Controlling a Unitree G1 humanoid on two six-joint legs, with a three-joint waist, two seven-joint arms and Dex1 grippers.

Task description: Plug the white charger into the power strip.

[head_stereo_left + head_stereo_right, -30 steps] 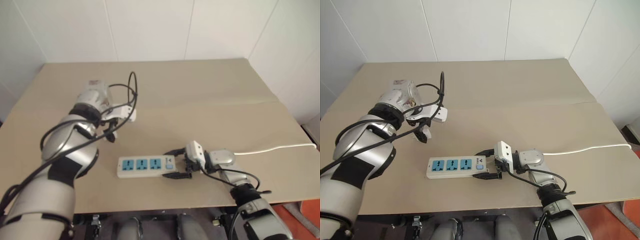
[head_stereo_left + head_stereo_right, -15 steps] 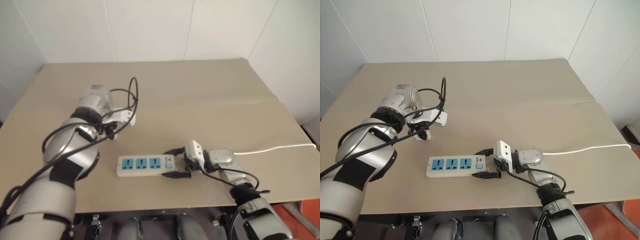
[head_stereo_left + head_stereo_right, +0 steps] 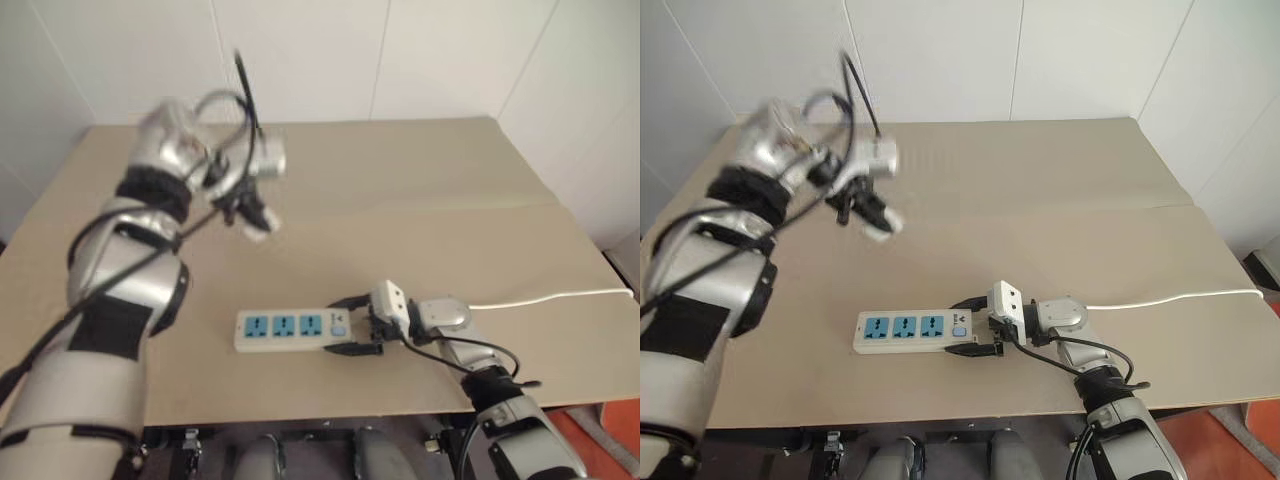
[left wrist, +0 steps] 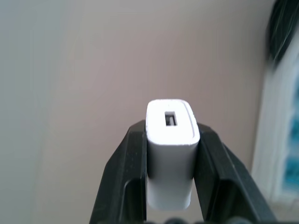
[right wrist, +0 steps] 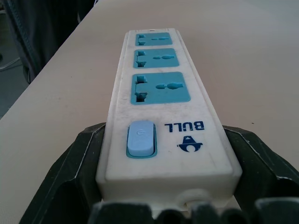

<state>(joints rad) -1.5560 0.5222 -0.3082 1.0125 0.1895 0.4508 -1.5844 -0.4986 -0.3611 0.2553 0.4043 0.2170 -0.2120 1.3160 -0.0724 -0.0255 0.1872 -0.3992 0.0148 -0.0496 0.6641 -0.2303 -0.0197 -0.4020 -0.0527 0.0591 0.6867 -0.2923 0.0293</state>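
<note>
My left gripper [image 3: 252,214] hangs well above the table at the left, shut on the white charger [image 3: 261,227]. In the left wrist view the charger [image 4: 171,154] is a small white block with its port facing up, clamped between the two black fingers [image 4: 132,158]. The power strip [image 3: 291,330] lies flat near the table's front edge, its three blue sockets up and its switch at the right end. My right gripper [image 3: 352,326] is shut on that switch end, one finger on each long side, as the right wrist view shows around the power strip [image 5: 161,93].
The strip's thin white cord [image 3: 550,297] runs right across the tan table [image 3: 420,190] to its right edge. White walls stand behind the table. The table's front edge [image 3: 330,410] lies just below the strip.
My left gripper closed on the white charger low by the table, then lifted it up and a little to the right. The right gripper and the power strip have stayed still.
</note>
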